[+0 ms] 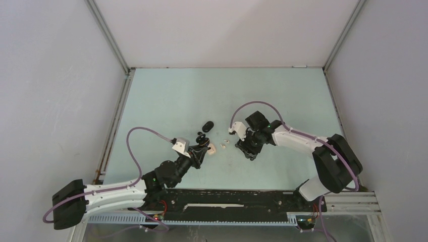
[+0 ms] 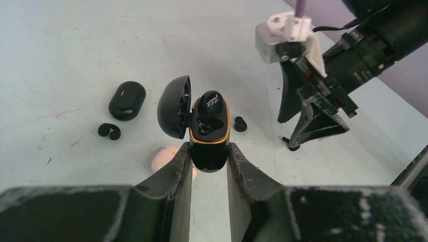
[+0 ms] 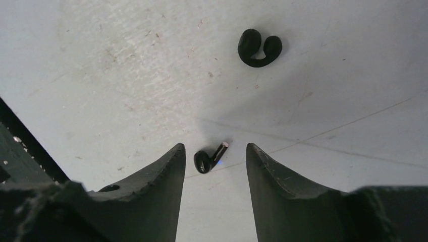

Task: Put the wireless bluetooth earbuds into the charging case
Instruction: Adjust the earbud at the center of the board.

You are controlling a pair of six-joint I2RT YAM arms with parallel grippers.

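My left gripper [image 2: 209,151] is shut on the black charging case [image 2: 209,133], which has a gold rim and its lid swung open to the left. One black earbud [image 2: 209,103] sits in the case's far end. Another small black bud [image 2: 240,123] lies on the table just right of the case. My right gripper [image 3: 215,148] is open and low over the table, with a black stemmed earbud [image 3: 208,160] lying loose between its fingertips, touching neither. In the top view the case [image 1: 202,139] is a little left of the right gripper [image 1: 247,151].
A closed black oval case [image 2: 127,100] and a black clip-shaped earbud [image 2: 109,131] lie left of the held case. A cream case [image 2: 164,157] shows partly behind my left finger. Another black clip-shaped earbud [image 3: 259,47] lies beyond the right gripper. Whitish pieces [image 1: 225,142] lie between the arms.
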